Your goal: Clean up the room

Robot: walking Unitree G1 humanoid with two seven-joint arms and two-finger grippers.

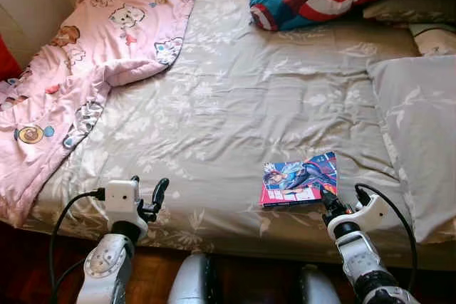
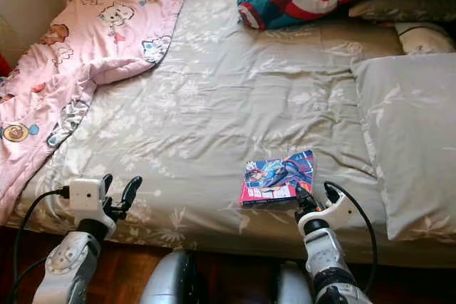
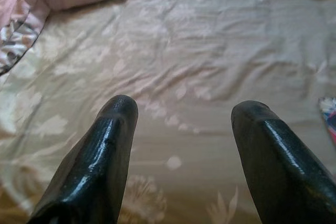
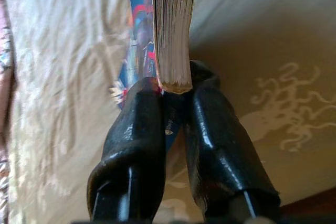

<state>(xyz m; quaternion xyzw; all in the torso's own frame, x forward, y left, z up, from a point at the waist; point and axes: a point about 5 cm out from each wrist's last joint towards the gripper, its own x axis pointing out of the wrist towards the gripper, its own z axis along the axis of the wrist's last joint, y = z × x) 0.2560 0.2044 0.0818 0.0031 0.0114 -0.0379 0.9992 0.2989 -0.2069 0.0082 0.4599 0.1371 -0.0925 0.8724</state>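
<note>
Right wrist view: the right gripper (image 4: 173,90) clamps the near corner of the comic book (image 1: 299,179), held up above the bed (image 1: 235,97). Thick, fairly stiff, probably light; a spine-side hold would be steadier.

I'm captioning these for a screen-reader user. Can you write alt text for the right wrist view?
The right gripper has its two black fingers closed on the corner of a comic book, whose page edges face the camera with the colourful cover beside them. Under it lies the bed, covered by a tan floral sheet.
</note>
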